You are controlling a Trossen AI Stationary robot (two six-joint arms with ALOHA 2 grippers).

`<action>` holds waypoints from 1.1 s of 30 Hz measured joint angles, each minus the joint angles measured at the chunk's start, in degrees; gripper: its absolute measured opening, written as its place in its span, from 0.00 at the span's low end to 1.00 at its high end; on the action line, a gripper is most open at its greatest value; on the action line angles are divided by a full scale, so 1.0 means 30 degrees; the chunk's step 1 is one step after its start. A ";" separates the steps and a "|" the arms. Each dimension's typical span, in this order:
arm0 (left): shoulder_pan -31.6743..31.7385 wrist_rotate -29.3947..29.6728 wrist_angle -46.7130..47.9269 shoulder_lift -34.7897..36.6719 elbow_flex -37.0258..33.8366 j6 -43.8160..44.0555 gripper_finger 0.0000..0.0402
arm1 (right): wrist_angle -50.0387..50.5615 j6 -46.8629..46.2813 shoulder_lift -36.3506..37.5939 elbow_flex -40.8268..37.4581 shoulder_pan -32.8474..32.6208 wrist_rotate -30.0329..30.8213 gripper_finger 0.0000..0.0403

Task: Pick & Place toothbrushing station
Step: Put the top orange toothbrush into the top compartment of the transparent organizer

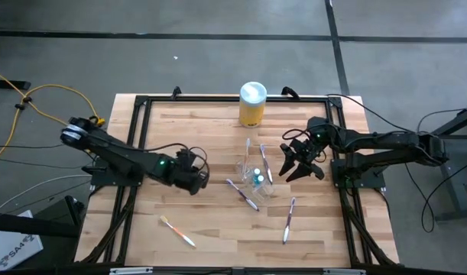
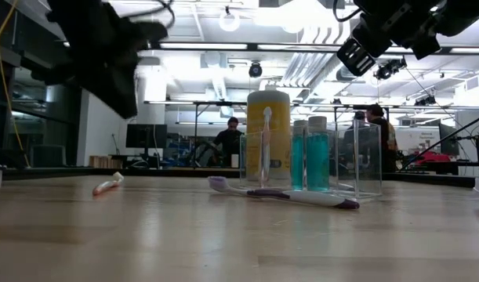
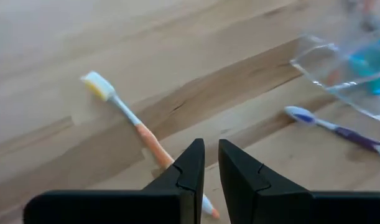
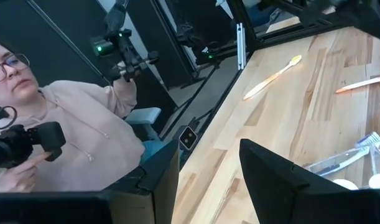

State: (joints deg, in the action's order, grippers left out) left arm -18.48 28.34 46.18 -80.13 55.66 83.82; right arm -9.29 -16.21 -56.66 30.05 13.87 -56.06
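Note:
A small clear cup [image 1: 252,173] stands mid-table with two small blue bottles [image 1: 257,179] and a slim toothbrush [image 1: 265,162] in it; it also shows in the low view [image 2: 263,160]. A purple toothbrush [image 1: 242,193] lies flat just in front of the cup, another [image 1: 288,218] lies toward the near right, and an orange one [image 1: 178,231] lies at the near left. My left gripper [image 1: 201,180] hangs shut and empty left of the cup, above the table; the orange toothbrush [image 3: 140,130] lies on the table below its fingers [image 3: 211,171]. My right gripper [image 1: 298,164] is open and empty right of the cup.
A yellow canister with a white lid [image 1: 252,105] stands at the far edge behind the cup. A person in a pale hoodie [image 4: 84,137] sits beyond the table. Bare wood lies at the near middle and far left.

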 joint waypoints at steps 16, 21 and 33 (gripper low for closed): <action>0.1773 -0.4854 -0.0126 -0.4014 0.0009 0.1703 0.11 | 0.0498 0.0575 0.0000 0.0003 0.0000 -0.0496 0.40; 0.1742 -0.4854 -0.0525 -0.3951 0.0124 0.0341 0.11 | 0.0571 0.0843 0.0000 0.0003 -0.0004 -0.0499 0.40; 0.1720 -0.7524 -0.0846 -0.3944 0.1683 -1.6180 0.11 | 0.0768 0.0998 0.0000 0.0003 -0.0004 -0.0507 0.40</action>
State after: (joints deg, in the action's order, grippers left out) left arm -13.32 5.77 43.65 -91.96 60.71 35.28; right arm -6.98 -13.21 -56.66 30.06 13.86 -57.58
